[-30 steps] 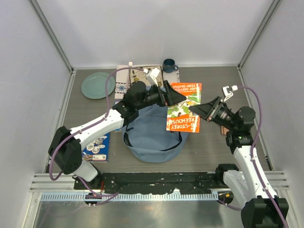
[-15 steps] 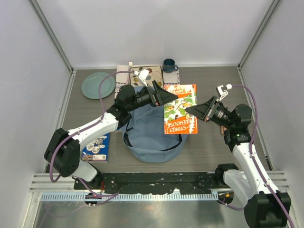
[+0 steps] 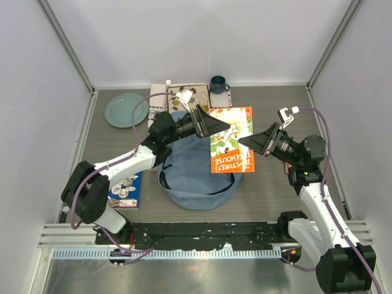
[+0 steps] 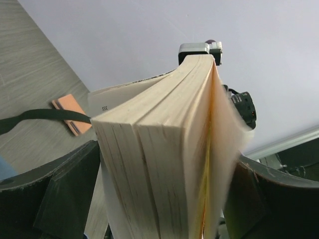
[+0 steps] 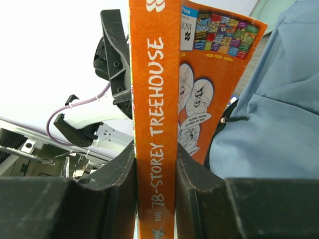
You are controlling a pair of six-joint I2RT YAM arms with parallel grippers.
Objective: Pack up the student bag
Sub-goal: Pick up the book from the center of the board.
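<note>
Overhead, we saw the student bag [image 3: 196, 180] lying slumped at the middle of the tabletop [image 3: 275, 184], between the two arms, a dark zipper line curving across its near side. An orange paperback book [image 3: 231, 139] hung over the bag's far right part, front cover facing up, with one arm at each of its long edges.

The right jaws were clamped on the book's spine. In the right wrist view the two fingers [image 5: 122, 194] pressed against either side of the orange spine, and the light-blue fabric of the bag filled the space to the right of it.

The left jaws stood wide apart at the opposite edge. In the left wrist view the fanned page block sat between the two fingers [image 4: 70, 189]. We could not tell whether either finger touched the covers.

Along the far side of the tabletop we found a green plate [image 3: 126, 110] on the left, an embroidered cloth mat [image 3: 187, 96] just behind the bag, and a dark blue mug [image 3: 218, 84] beside the mat. A second book [image 3: 125, 190] lay flat to the left of the bag, partly under the left arm.
</note>
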